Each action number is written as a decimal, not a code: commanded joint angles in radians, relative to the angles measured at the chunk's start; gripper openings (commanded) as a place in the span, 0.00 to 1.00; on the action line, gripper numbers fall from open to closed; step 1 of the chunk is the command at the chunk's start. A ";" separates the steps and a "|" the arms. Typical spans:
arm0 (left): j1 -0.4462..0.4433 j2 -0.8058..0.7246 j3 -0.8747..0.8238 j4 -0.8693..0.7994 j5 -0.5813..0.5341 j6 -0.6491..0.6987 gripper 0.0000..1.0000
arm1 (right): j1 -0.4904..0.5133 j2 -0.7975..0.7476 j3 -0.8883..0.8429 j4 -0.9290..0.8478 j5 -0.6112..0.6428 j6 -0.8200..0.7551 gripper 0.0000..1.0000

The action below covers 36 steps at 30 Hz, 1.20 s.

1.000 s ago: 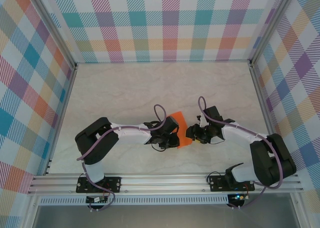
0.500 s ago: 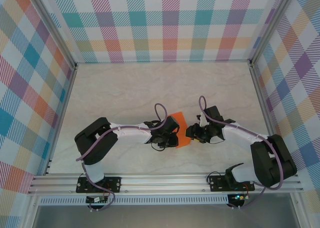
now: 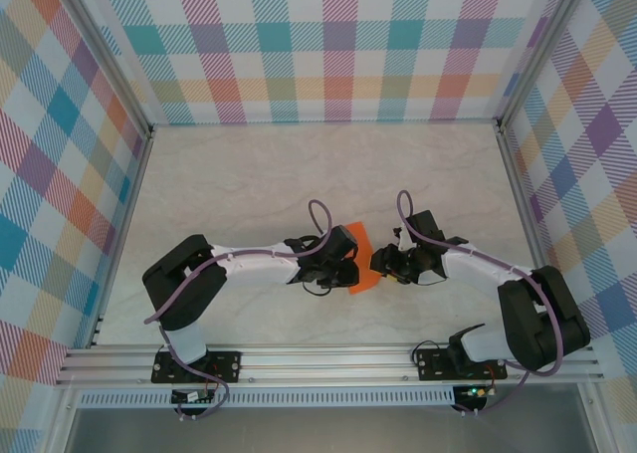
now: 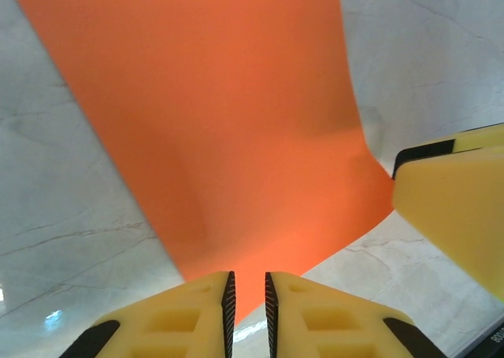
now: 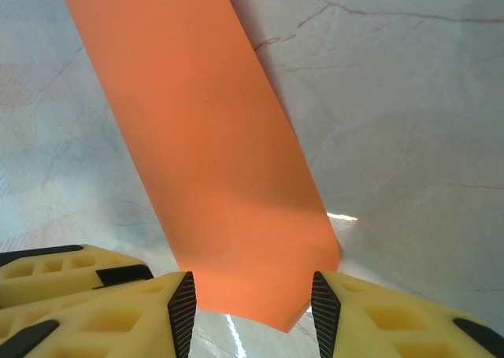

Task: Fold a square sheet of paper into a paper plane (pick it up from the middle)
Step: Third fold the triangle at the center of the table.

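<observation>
The square sheet of paper (image 3: pixel 361 246) is bright orange and folded into a narrower strip; it lies on the marble table between my two grippers. My left gripper (image 3: pixel 348 272) hovers over its left side. In the left wrist view the paper (image 4: pixel 228 122) runs away from the left gripper (image 4: pixel 247 295), whose pads stand a narrow slit apart over the paper's near corner, clamping nothing I can see. My right gripper (image 3: pixel 378 267) is at the paper's right edge. In the right wrist view the right gripper (image 5: pixel 248 295) is open wide, straddling the paper's (image 5: pixel 213 153) near end.
The pale marble table (image 3: pixel 249 184) stretches far and to both sides. Plaid walls (image 3: pixel 328 45) close the back and sides, and an aluminium rail (image 3: pixel 328 358) runs along the near edge. One right finger (image 4: pixel 457 208) stands beside the paper's lifted right edge.
My left gripper has risen slightly over the paper. The right gripper and the paper have hardly moved.
</observation>
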 commanded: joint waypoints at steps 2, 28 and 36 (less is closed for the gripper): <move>-0.002 0.053 0.040 0.053 0.023 -0.019 0.19 | 0.003 -0.017 -0.021 0.009 0.010 0.021 0.46; -0.002 0.016 -0.086 0.057 -0.007 -0.040 0.16 | 0.003 0.037 0.010 0.028 0.067 -0.040 0.49; -0.003 0.008 -0.095 0.052 -0.011 -0.033 0.16 | 0.003 0.072 0.051 0.089 0.009 -0.077 0.48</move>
